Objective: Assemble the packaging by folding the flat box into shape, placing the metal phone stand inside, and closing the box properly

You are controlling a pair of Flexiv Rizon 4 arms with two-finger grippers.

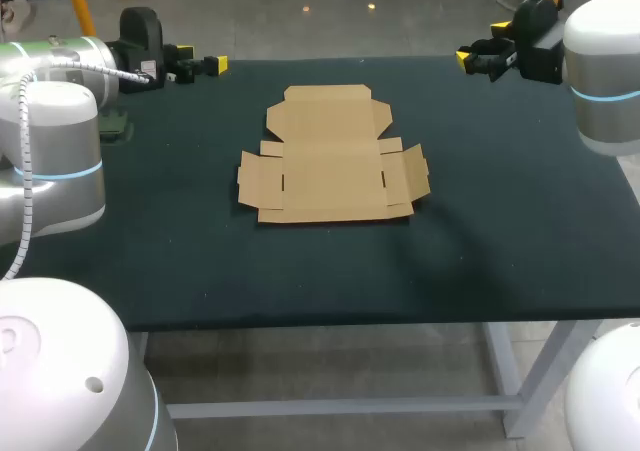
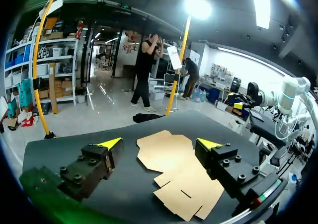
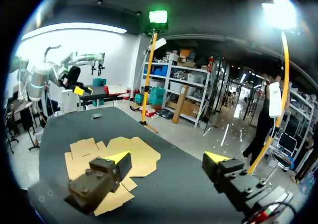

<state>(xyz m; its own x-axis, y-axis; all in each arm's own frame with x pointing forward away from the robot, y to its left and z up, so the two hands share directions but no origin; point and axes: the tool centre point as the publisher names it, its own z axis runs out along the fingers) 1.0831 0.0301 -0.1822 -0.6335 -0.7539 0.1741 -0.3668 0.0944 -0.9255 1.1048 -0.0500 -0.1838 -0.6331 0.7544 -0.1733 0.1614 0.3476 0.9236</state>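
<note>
A flat, unfolded brown cardboard box [image 1: 330, 158] lies in the middle of the dark table, all flaps spread out. My left gripper [image 1: 200, 68] hovers open over the table's far left corner and holds nothing. My right gripper [image 1: 468, 57] hovers open over the far right edge, also holding nothing. In the left wrist view the box [image 2: 176, 172] lies ahead of the open left gripper [image 2: 161, 144]. In the right wrist view the box [image 3: 107, 157] lies to the left, partly hidden by the right gripper's left finger. A small dark object [image 1: 112, 123], possibly the phone stand [image 3: 97, 115], sits at the left edge.
The table [image 1: 320, 281] is covered with a dark mat. Bare mat surrounds the box on every side, with wide room in front of it. My arms' grey bodies [image 1: 50, 161] stand at the left and right [image 1: 600, 71] sides.
</note>
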